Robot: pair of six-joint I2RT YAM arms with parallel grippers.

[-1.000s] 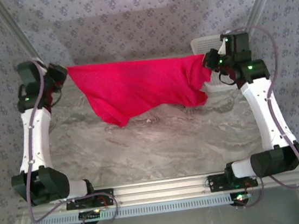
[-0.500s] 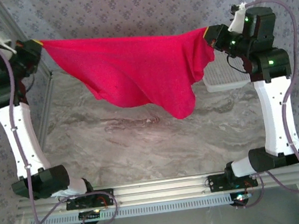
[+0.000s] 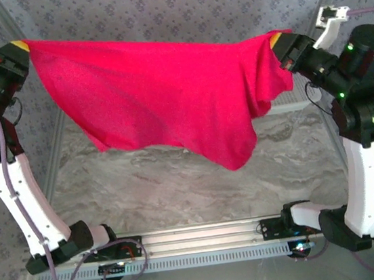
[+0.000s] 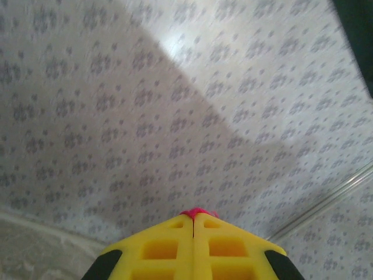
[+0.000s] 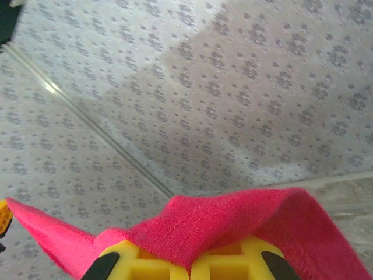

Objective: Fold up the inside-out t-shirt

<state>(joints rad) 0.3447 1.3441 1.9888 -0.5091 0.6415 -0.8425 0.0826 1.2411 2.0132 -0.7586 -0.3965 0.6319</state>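
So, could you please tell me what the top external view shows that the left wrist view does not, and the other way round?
From above: the whole red t-shirt hangs stretched between the left gripper and the right gripper, over the marble table. From the left wrist: a close look at its yellow fingers pressed together, a sliver of red cloth pinched at their tips, with the patterned wall behind. Both: the left gripper shut on an edge of the t-shirt.

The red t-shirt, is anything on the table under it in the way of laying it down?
Nothing visible lies on the table below the t-shirt; only a white basket sits at the right side.
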